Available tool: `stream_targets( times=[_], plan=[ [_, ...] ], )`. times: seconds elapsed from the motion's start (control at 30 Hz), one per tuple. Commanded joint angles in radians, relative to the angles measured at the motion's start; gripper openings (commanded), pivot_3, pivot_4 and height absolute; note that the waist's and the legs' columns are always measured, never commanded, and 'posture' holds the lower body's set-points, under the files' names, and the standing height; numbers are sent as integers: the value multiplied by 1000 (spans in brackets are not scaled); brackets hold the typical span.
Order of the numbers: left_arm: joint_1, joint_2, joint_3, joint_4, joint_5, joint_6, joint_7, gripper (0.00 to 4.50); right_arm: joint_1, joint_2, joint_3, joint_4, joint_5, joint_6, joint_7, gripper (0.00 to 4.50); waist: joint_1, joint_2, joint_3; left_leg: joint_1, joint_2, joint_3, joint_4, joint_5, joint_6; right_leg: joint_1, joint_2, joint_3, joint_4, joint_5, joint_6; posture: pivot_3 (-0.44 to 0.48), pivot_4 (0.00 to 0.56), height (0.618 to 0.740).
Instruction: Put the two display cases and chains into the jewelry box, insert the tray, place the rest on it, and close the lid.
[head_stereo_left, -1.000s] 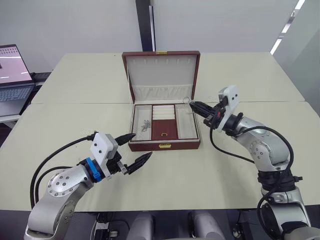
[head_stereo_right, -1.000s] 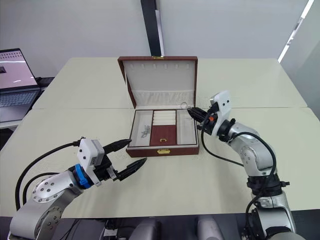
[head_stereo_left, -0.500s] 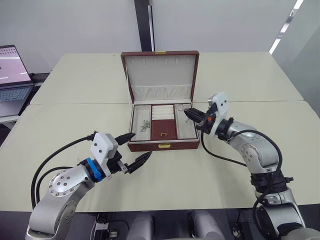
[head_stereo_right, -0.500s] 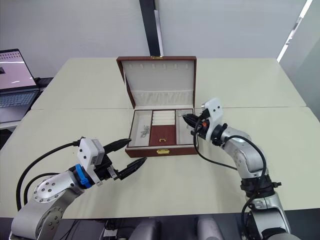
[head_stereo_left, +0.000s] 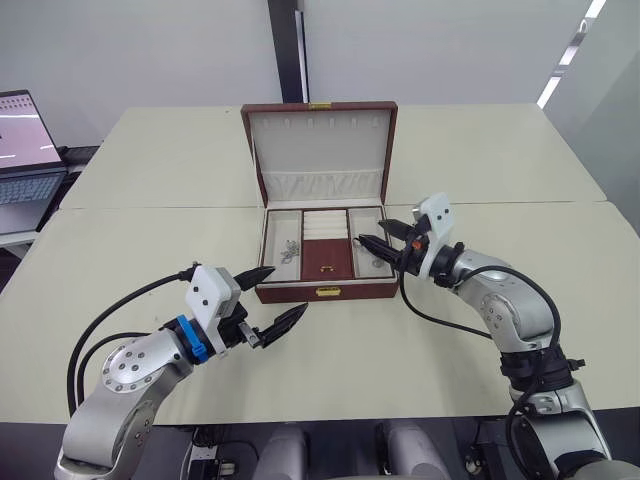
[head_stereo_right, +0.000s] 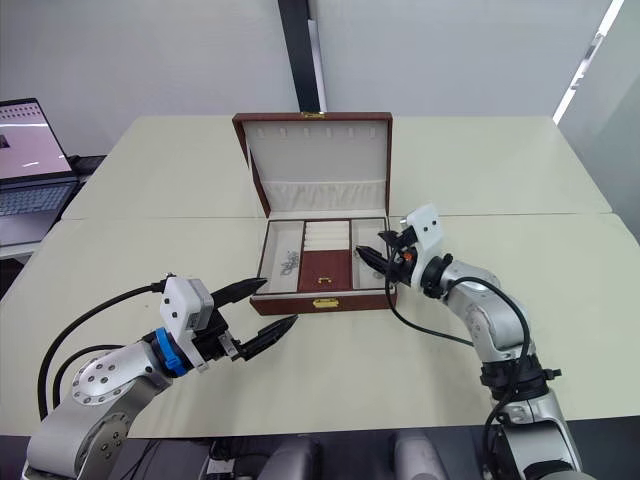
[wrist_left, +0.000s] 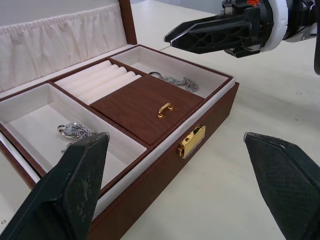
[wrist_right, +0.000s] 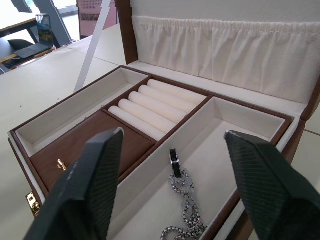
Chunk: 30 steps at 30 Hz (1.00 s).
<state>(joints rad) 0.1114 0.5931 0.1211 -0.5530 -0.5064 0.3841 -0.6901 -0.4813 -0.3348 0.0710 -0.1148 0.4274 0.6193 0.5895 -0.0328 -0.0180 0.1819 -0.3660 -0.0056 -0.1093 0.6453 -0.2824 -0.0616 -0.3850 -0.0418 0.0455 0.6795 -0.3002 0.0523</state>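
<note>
At the far left edge a laptop (head_stereo_left: 25, 150) sits on a side desk, well apart from the work. Nearer, the left hand (head_stereo_left: 268, 300) hovers over the cream bench (head_stereo_left: 120, 250) just in front of the jewelry box's (head_stereo_left: 328, 291) left front corner, its two black fingers spread wide and holding nothing.

Moving right, the jewelry box stands open with the lid (head_stereo_left: 320, 150) upright behind it, its cream lining and gathered pocket facing forward. The tray (wrist_left: 150, 102) appears to be seated in the box already: a left compartment, ring rolls behind a dark centre panel with a small gold handle, and a right compartment. A silvery chain (wrist_left: 75, 131) lies bunched in the left compartment; another chain (wrist_right: 182, 200), with a dark-edged ring at its end, lies loose in the right compartment.

Further right, the right hand (head_stereo_left: 378, 240) hangs over the right compartment, fingers apart and empty, the chain lying below them.

The chains look light, limp and slippery; they would likely bunch and slide, so the ring end seems the surest hold. The lid looks stiff and hinged, best pushed at its top edge near the gold clasp (head_stereo_left: 322, 105). The display cases cannot be made out; they may lie under the tray.
</note>
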Motion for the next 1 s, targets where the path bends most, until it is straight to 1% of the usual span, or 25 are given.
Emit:
stream_targets(
  times=[0.03,0.17,0.27,0.37,0.47,0.6,0.77,0.83,0.87,0.93,1.0],
  plan=[
    [-7,16,55,-1,-30,17,1,4500,18,-56,-79,-62,52,-11,56,4478,0,0,0,0,0,0,0,0,0,0,0,0,0,0,0,0,150,740],
    [16,52,143,91,-50,18,-38,4500,71,-183,-147,-40,53,-69,158,4478,1,0,0,0,0,0,0,0,0,0,0,0,0,0,0,0,150,740],
    [18,79,228,217,-46,-1,-62,4500,136,-290,-186,17,21,-147,242,4478,1,0,0,0,0,0,0,0,0,0,0,0,-1,0,0,0,150,740],
    [2,101,285,334,-25,-33,-71,4500,177,-352,-229,85,10,-204,289,4478,0,0,0,0,0,0,0,0,0,0,0,-1,-1,0,0,0,150,740],
    [-38,127,321,468,2,-73,-80,4500,205,-386,-255,152,-5,-261,315,4478,-3,0,0,0,0,1,0,0,0,0,0,0,0,0,0,0,150,740],
    [-104,158,338,626,38,-122,-83,4500,239,-401,-276,217,-33,-320,324,4478,0,0,0,0,0,0,0,0,0,0,0,-1,0,0,0,0,150,740],
    [-185,160,314,731,78,-168,-77,4500,241,-376,-277,222,-34,-334,298,4478,-1,0,0,0,0,1,0,0,0,0,-1,0,0,0,0,0,150,740],
    [-231,158,284,765,101,-182,-82,4500,214,-349,-266,222,-44,-340,269,4091,-1,0,0,0,0,0,0,0,0,0,0,-1,0,0,0,0,150,740],
    [-252,157,269,782,116,-190,-82,4307,199,-337,-258,219,-45,-328,259,3882,-2,0,0,0,0,0,0,0,0,0,0,-1,0,0,0,0,150,740],
    [-304,147,232,802,134,-187,-83,3862,167,-311,-229,210,-55,-307,245,3188,-2,0,0,0,0,1,0,0,0,0,0,0,1,0,0,0,150,740],
    [-356,133,195,821,143,-174,-90,3267,135,-285,-192,205,-72,-295,230,2519,-1,0,0,0,0,0,0,0,0,0,0,0,0,0,0,0,150,740]
  ],
)
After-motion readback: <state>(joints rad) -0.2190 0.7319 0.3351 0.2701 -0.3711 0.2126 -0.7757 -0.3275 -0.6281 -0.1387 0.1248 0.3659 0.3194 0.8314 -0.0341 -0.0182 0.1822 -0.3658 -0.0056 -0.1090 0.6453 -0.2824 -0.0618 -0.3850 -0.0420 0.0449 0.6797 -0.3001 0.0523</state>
